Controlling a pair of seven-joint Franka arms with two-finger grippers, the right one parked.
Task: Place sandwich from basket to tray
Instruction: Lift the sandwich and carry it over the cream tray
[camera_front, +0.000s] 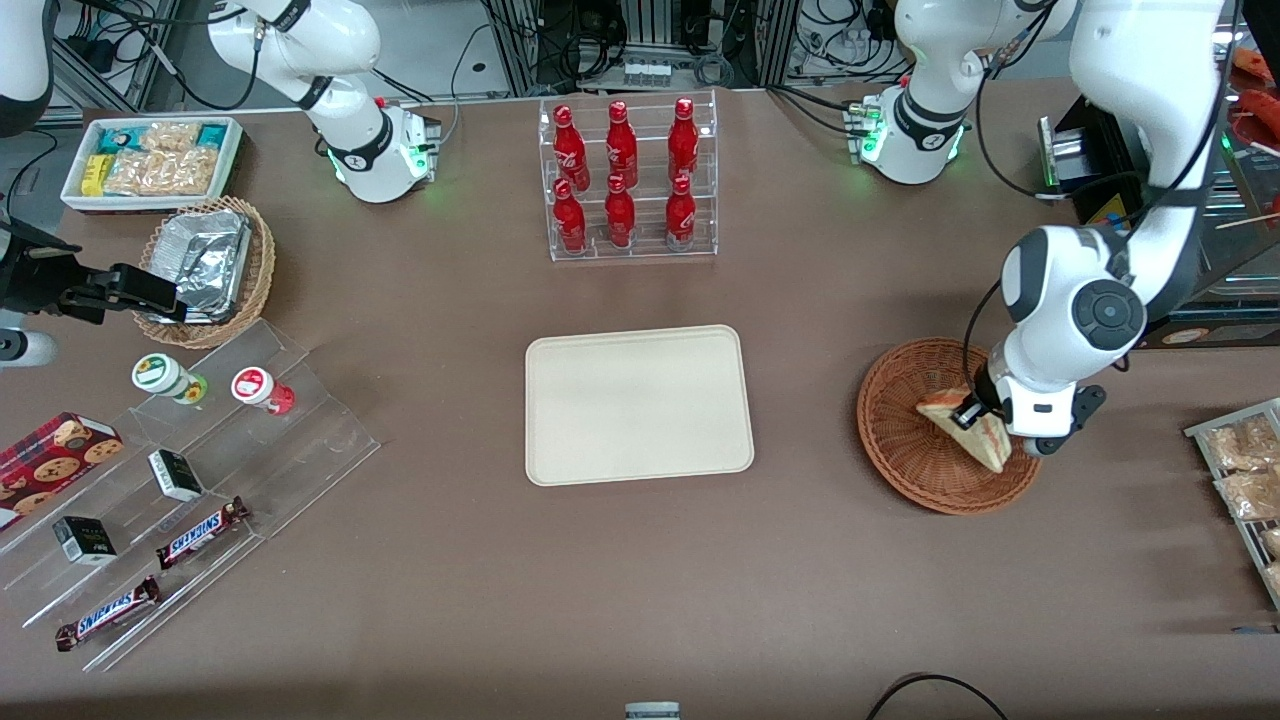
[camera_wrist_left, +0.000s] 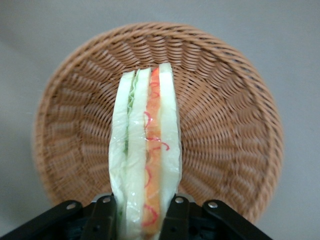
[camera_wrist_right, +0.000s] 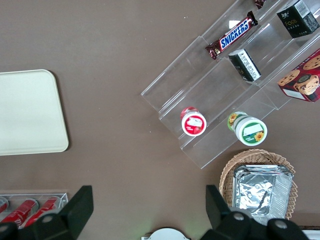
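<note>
Writing: you can read "SNICKERS" on the two candy bars (camera_front: 203, 532) on the clear stepped stand (camera_front: 250, 440), toward the parked arm's end of the table.
Bottles: six red bottles (camera_front: 622, 175) stand in a clear rack, their white script too small to read.
Gripper: your gripper (camera_front: 975, 412) sits over the basket (camera_front: 905, 455); its two black fingers (camera_wrist_left: 176, 217) are clamped on the sandwich (camera_front: 968, 428).
Sandwich: you hold it edge-on above the basket, with red and green filling showing between the pale bread slices.
Tray: the cream tray (camera_front: 638, 404) lies near the table's middle, well apart from the basket.
</note>
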